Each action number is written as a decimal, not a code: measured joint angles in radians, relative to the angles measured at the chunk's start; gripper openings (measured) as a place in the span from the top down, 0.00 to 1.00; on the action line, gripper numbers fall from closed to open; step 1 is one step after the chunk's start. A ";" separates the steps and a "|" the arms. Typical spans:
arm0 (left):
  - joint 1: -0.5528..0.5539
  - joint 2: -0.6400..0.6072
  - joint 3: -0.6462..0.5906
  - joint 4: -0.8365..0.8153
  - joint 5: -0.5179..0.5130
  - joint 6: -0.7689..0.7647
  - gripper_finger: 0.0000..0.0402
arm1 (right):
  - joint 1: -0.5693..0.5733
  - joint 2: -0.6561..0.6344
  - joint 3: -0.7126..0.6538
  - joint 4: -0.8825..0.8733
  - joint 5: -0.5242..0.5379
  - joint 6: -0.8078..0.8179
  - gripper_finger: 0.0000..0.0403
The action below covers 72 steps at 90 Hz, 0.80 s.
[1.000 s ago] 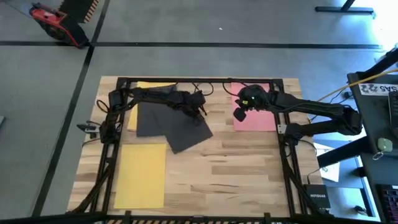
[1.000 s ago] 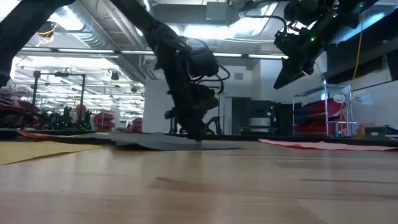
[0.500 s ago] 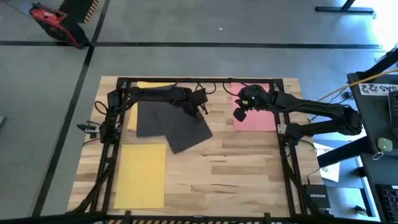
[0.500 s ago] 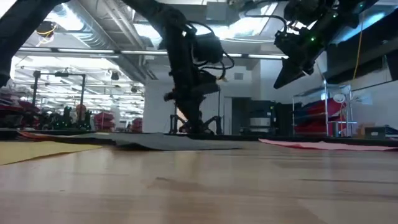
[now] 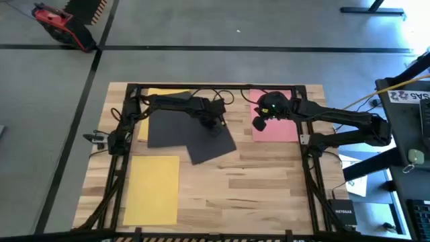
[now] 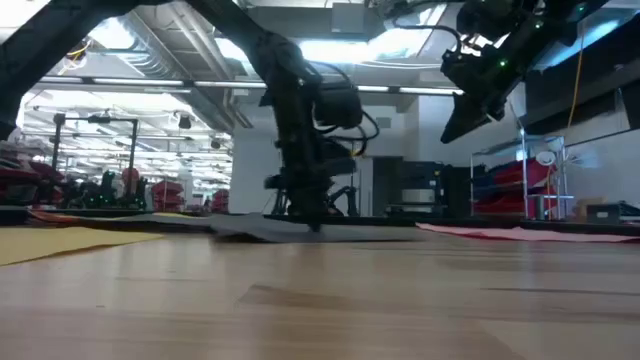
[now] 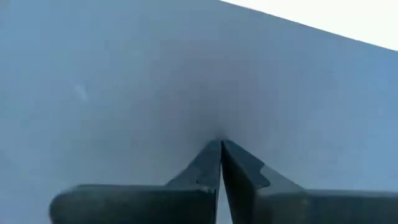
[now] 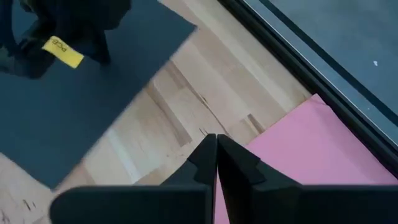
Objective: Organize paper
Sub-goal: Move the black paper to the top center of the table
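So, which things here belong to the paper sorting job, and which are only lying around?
Belong to the job:
- two black sheets, overlapping, left gripper pressing on the upper one, jaws shut
- pink sheet, right gripper raised beside it
- yellow sheet
- second yellow sheet, mostly covered

Just lying about:
- red tool on the floor
- Netgear box

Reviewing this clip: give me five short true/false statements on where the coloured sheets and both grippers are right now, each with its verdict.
1. The left gripper presses on a black sheet. True.
2. The right gripper rests flat on the pink sheet. False: the low view shows it raised well above the table.
3. Two black sheets overlap, the tilted one over another black sheet. True.
4. A yellow sheet lies on the table's right side. False: it lies on the left side, near the front edge.
5. Both grippers' fingers are shut. True.
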<state>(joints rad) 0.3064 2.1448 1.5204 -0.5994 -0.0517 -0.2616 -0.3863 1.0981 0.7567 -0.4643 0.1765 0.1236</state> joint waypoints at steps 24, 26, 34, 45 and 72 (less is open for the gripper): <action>0.004 0.008 0.004 0.136 0.002 0.127 1.00 | 0.000 0.000 0.000 -0.001 0.000 0.001 1.00; 0.006 0.008 0.006 0.137 0.002 0.135 1.00 | 0.000 0.000 0.000 0.000 0.000 0.001 1.00; 0.009 0.008 0.019 0.119 0.000 0.139 1.00 | 0.000 0.000 0.000 -0.001 0.000 0.001 1.00; 0.009 0.007 0.098 -0.058 -0.079 0.130 1.00 | 0.000 0.000 0.000 -0.001 0.000 0.002 1.00; 0.042 0.002 0.114 -0.284 -0.163 0.005 1.00 | 0.000 0.000 0.000 0.000 0.000 0.002 1.00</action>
<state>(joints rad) 0.3480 2.1468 1.6339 -0.8830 -0.2143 -0.2567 -0.3864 1.0981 0.7567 -0.4641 0.1764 0.1257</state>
